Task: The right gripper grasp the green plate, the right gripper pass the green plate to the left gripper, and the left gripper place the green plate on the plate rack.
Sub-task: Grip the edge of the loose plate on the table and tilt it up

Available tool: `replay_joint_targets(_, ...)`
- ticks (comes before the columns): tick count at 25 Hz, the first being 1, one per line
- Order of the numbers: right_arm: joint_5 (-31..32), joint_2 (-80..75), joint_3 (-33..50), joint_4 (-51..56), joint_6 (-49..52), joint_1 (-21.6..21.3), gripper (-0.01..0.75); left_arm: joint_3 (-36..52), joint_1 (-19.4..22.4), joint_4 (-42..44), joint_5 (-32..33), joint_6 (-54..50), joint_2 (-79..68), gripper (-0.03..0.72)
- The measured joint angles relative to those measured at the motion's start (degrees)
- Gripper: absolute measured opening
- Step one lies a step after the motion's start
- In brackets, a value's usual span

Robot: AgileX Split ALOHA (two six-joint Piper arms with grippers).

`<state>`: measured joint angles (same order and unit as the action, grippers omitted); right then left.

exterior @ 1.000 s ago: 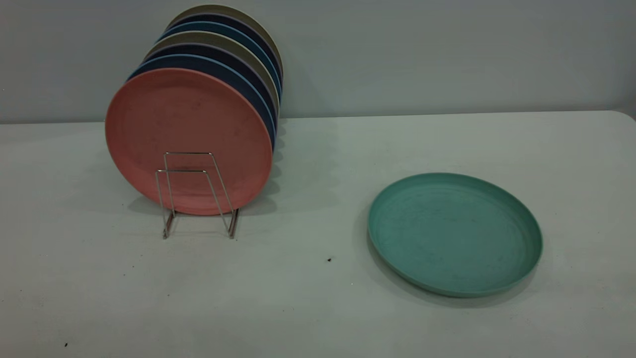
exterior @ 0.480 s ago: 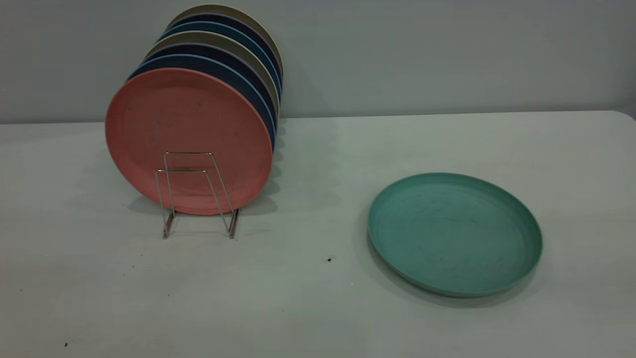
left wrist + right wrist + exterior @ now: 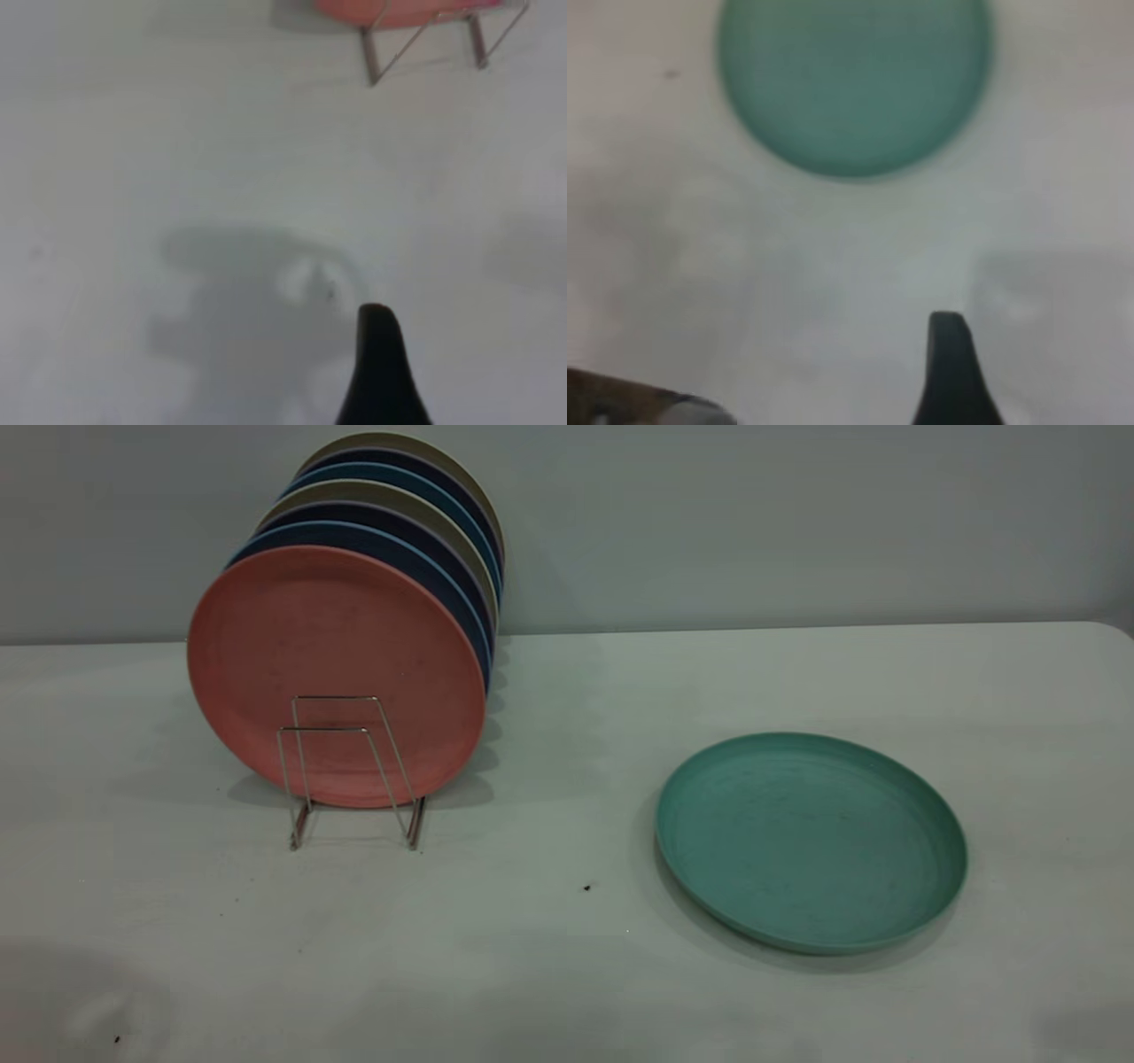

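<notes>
Task not begun. The green plate [image 3: 811,841] lies flat on the tabletop [image 3: 549,957], untouched, well apart from the plate rack [image 3: 350,771], which already holds a salmon-pink plate [image 3: 337,673] and darker plates behind it. The right gripper [image 3: 950,372] hangs above the tabletop short of the plate; the left gripper [image 3: 381,367] is still well short of the rack. Only one fingertip of each shows, so the jaws' opening cannot be told; neither holds anything. Grasp, handover and racking all remain.

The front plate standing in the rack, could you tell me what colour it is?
Salmon pink front plate; the exterior view shows it best.
</notes>
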<state>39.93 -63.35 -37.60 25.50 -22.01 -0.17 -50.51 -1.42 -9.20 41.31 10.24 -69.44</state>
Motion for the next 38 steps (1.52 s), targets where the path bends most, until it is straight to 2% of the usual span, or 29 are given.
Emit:
replay_joint_targets(4,-3.91,-12.65,-1.32,13.98,-12.91,0.00,0.531,-4.06,-0.47,-8.18,-2.49,5.96,-8.87,0.551)
replay_joint_targets(9,-5.14,-27.74,-6.13,24.88,-23.04,-1.18,0.532,-8.94,-5.29,-18.69,-5.27,15.31,-18.04,0.551)
replay_joint_targets(14,-4.63,-40.01,-11.79,30.76,-28.09,-5.81,0.532,-12.43,-12.29,-28.17,-10.25,21.46,-27.27,0.551)
replay_joint_targets(17,-2.68,-46.85,-15.61,32.53,-29.73,-9.76,0.532,-13.20,-15.59,-34.66,-15.24,24.80,-32.48,0.551)
replay_joint_targets(20,-1.01,-53.11,-18.98,34.91,-31.36,-12.59,0.532,-13.35,-17.90,-40.62,-17.30,29.39,-36.45,0.551)
replay_joint_targets(25,0.98,-61.68,-23.84,38.35,-35.11,-13.92,0.532,-13.35,-19.74,-43.92,-17.05,33.12,-39.34,0.551)
replay_joint_targets(32,3.59,-69.66,-28.49,42.29,-36.83,-13.92,0.530,-13.35,-19.89,-44.14,-17.05,33.48,-39.40,0.551)
replay_joint_targets(38,4.09,-72.12,-28.83,46.13,-40.06,-12.35,0.474,-13.35,-19.93,-44.14,-17.05,33.54,-39.40,0.551)
